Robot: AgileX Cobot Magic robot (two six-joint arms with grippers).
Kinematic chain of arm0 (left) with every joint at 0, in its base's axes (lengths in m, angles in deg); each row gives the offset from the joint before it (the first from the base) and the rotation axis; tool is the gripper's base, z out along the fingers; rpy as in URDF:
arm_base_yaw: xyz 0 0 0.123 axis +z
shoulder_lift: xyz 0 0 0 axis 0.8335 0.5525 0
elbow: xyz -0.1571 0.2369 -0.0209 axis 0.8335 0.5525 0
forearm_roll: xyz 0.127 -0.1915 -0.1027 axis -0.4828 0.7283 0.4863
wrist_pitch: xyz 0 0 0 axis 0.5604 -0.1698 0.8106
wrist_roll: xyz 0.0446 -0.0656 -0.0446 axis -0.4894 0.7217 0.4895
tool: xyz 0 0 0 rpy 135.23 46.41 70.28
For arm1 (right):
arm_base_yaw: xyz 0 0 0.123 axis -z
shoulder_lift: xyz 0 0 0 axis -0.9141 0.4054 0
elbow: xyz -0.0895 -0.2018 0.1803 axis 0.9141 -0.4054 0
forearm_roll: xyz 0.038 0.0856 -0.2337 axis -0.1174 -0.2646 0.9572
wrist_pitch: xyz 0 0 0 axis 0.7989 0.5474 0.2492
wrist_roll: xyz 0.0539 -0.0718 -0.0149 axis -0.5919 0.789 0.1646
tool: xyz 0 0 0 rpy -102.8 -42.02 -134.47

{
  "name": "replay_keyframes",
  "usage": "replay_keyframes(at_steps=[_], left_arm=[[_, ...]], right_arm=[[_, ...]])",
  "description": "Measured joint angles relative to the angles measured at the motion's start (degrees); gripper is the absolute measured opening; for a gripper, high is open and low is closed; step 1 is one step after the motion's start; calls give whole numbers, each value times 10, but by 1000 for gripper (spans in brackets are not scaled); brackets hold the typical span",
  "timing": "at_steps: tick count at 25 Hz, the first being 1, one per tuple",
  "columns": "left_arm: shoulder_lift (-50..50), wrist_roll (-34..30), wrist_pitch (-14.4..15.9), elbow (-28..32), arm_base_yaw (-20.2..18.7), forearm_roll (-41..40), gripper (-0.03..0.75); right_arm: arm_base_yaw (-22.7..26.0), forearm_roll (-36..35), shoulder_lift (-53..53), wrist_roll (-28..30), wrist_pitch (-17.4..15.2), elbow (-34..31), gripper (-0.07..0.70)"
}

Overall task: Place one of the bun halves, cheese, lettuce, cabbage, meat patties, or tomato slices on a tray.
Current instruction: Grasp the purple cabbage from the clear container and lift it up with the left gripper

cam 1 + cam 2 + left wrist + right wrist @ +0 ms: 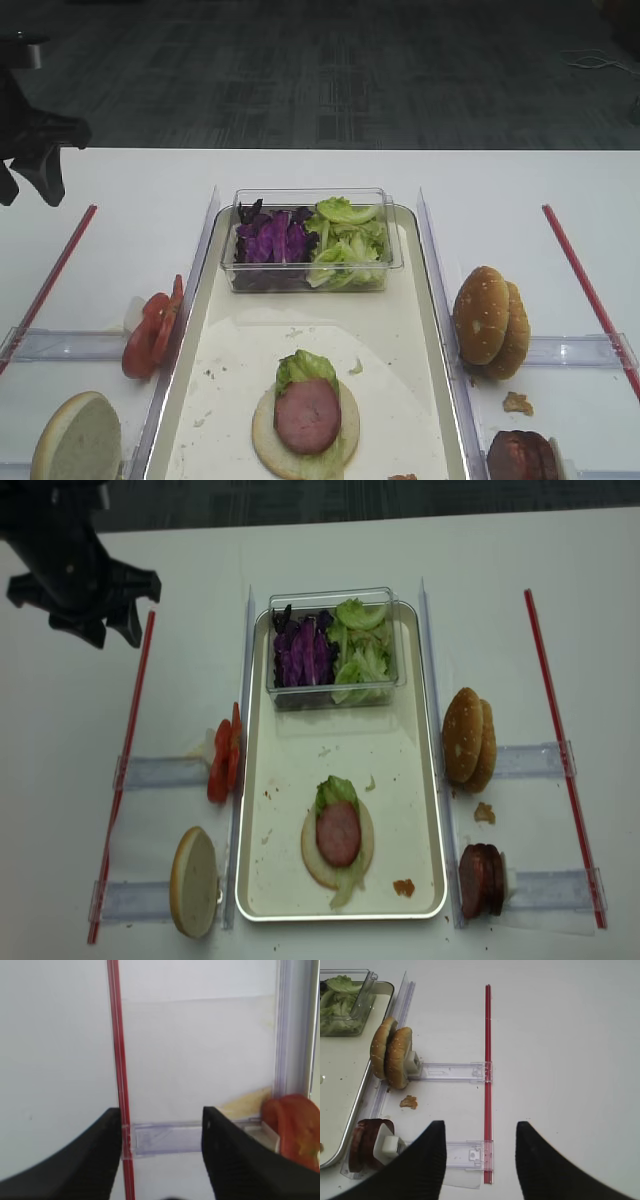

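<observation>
- My left gripper (112, 628) hovers open and empty over the table's far left — between picks, I judge.
- Tomato slices (224, 761) stand just left of the tray (290, 900); next I'd drop onto one.
- My right gripper (480, 1152) is open too.

Bun half (338, 846) with lettuce (335, 790) and meat patty (338, 833) stacked near on tray (300, 770); tomato slices (222, 761) upright left
</observation>
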Motion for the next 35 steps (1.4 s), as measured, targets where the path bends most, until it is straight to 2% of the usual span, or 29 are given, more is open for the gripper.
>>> replay_keyframes(at_steps=[8,23,28,35], left_arm=[[72,0,32,-89,-1,0,348],[101,13,34,-96,-5,27,348],[101,23,33,-96,-32,28,348],[101,49,16,-96,-99,29,348]], right_arm=[[0,0,0,0,0,0,351],[0,7,0,-7,0,0,351],[0,10,0,-8,0,0,351],[0,10,0,-9,0,0,351]])
